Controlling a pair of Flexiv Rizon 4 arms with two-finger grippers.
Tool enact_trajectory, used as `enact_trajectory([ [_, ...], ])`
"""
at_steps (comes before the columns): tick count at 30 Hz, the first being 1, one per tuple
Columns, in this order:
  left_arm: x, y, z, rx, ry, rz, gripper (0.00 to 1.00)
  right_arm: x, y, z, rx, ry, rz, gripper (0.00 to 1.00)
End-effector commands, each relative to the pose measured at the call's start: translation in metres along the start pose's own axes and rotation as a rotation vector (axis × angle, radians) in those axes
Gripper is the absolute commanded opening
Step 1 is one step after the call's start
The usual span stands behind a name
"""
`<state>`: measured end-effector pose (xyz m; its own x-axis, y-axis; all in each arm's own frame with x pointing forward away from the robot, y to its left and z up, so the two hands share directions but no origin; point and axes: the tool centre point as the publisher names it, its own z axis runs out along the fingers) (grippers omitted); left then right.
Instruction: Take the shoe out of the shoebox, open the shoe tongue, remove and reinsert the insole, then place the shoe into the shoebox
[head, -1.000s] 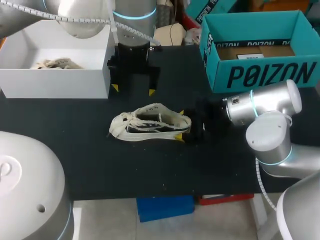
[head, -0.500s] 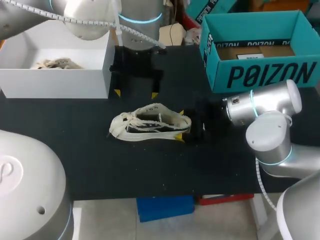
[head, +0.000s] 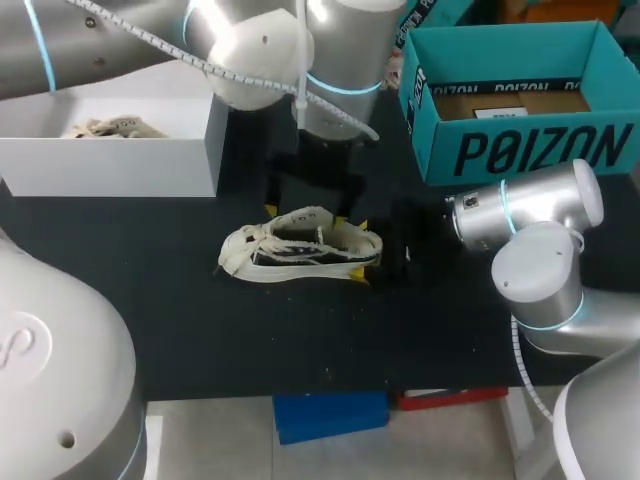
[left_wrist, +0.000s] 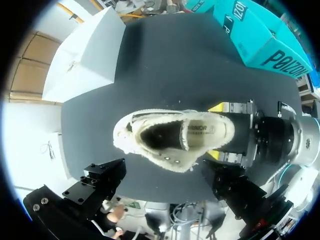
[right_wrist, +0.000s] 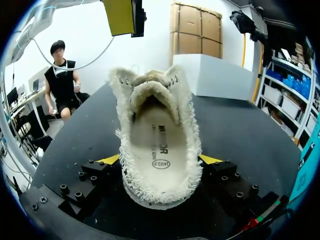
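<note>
The cream low shoe (head: 298, 246) lies upright on the black table (head: 200, 330), toe to the left. My right gripper (head: 360, 249) is shut on its heel, one yellow tip against each side. From the right wrist the shoe (right_wrist: 157, 145) runs straight ahead of the right gripper (right_wrist: 160, 160), its insole (right_wrist: 159, 150) lying inside. My left gripper (head: 305, 213) hangs open just above the shoe's lace opening. From the left wrist, the shoe (left_wrist: 170, 137) lies ahead between the spread fingers of the left gripper (left_wrist: 164, 172), apart from them. The teal shoebox (head: 520, 150) stands at the back right.
A white box (head: 110, 165) at the back left holds a beige bundle (head: 105, 128). The left arm's bulky joints (head: 250, 45) hang over the table's back middle. Bare black tabletop stretches in front of the shoe.
My left gripper has swung right and forward from beside the white box to just above the shoe. The shoe and the right gripper have stayed put.
</note>
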<state>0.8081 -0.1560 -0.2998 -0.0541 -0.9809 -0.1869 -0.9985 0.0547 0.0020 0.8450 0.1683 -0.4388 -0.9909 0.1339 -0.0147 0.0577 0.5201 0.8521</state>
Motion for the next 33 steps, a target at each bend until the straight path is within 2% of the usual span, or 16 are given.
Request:
enact_trajectory([
  [1, 0.024, -0.01, 0.016, -0.017, -0.062, -0.003, 1.0, 0.0, -0.001, 0.004, 0.001, -0.002, 0.001, 0.0],
  [11, 0.024, -0.019, 0.048, -0.032, -0.137, -0.013, 1.0, 0.0, -0.001, 0.004, 0.001, -0.002, 0.001, 0.0],
  [18, 0.014, -0.022, 0.068, -0.063, -0.218, 0.005, 1.0, 0.0, -0.001, 0.004, 0.001, -0.002, 0.001, 0.0],
  [24, 0.005, -0.026, 0.071, -0.058, -0.263, 0.018, 0.99, 0.0, -0.001, 0.004, 0.001, -0.002, 0.001, 0.0],
  [25, 0.004, -0.026, 0.071, -0.056, -0.276, 0.023, 0.78, 0.0, -0.001, 0.004, 0.001, -0.002, 0.001, 0.0],
  [27, 0.003, -0.027, 0.072, -0.06, -0.278, 0.024, 0.48, 0.0, -0.001, 0.004, 0.001, -0.002, 0.001, 0.0],
  [30, 0.002, -0.028, 0.071, -0.06, -0.285, 0.031, 0.35, 0.0, -0.001, 0.004, 0.001, -0.002, 0.001, 0.0],
  [33, 0.001, -0.028, 0.07, -0.058, -0.291, 0.038, 0.0, 0.0, -0.001, 0.004, 0.001, -0.002, 0.001, 0.0],
])
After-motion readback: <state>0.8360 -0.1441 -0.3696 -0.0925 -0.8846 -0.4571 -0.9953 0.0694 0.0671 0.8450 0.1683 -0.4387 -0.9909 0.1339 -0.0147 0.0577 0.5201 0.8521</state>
